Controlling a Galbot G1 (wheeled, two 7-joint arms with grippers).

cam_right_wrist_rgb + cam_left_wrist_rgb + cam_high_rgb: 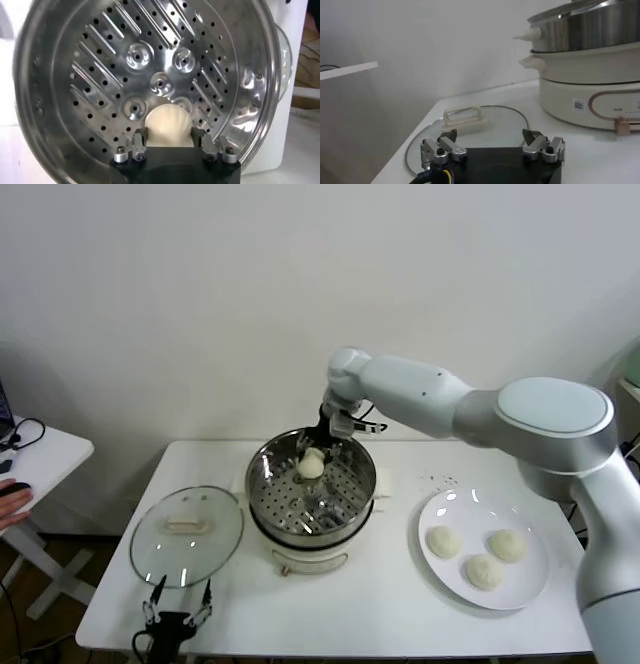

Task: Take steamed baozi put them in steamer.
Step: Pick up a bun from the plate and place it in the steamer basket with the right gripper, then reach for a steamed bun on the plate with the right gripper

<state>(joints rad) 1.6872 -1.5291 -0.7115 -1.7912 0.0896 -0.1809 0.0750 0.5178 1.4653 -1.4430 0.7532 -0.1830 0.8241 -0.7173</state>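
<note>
The steamer [311, 536] is a shiny steel pot with a perforated floor on a cream base at the table's middle. My right gripper [312, 456] reaches over its far rim and is opening to release one off-white baozi [311, 466] into the basket. In the right wrist view the baozi [168, 125] sits between the fingers, over the perforated floor [150, 60]. Three more baozi [444, 541] [508, 545] [484, 571] lie on a white plate [437, 508] at the right. My left gripper [177, 612] is open and empty at the table's front left.
A round glass lid [186, 535] with a cream handle lies flat left of the steamer, just beyond my left gripper; it shows in the left wrist view [470, 127]. A small white side table [40, 454] stands at far left.
</note>
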